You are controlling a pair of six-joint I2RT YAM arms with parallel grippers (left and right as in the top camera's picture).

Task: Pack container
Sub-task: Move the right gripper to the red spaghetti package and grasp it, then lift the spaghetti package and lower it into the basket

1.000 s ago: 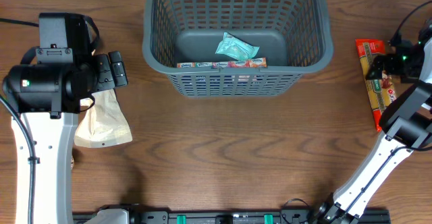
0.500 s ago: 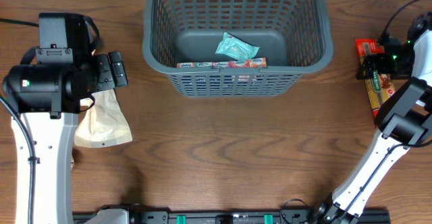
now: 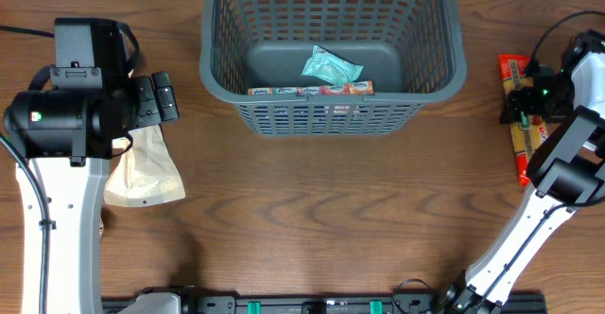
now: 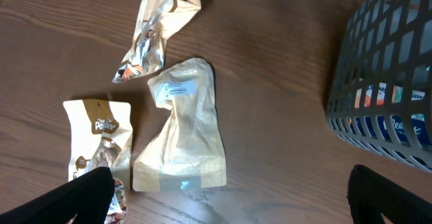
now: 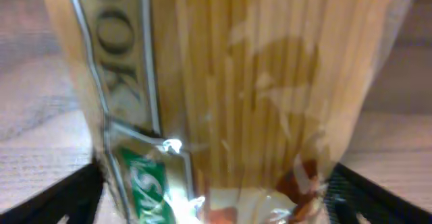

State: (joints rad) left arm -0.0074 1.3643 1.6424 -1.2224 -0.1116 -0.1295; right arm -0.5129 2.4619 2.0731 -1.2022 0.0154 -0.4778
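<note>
The container [image 3: 217,78] is a dark grey lattice basket at the table's back centre. It holds a teal packet [image 3: 332,66] and a long colourful packet [image 3: 310,90]. A long spaghetti packet [image 3: 526,148] lies on the table to the right of it. My right gripper [image 3: 526,101] is low over this packet. In the right wrist view the spaghetti packet [image 5: 236,82] fills the space between the wide-open fingers [image 5: 216,190]. My left gripper [image 3: 156,101] is open and empty at the left, above a beige pouch [image 3: 144,172]. The container's wall also shows in the left wrist view [image 4: 385,82].
In the left wrist view, between and beyond the open fingers [image 4: 226,197], lie the beige pouch [image 4: 182,129], a crumpled brown-and-gold packet [image 4: 158,21] and a brown snack packet [image 4: 94,143]. All lie on the wooden table, left of the basket.
My right gripper has shifted a little to the left and settled over the spaghetti packet. The left arm has not moved.
</note>
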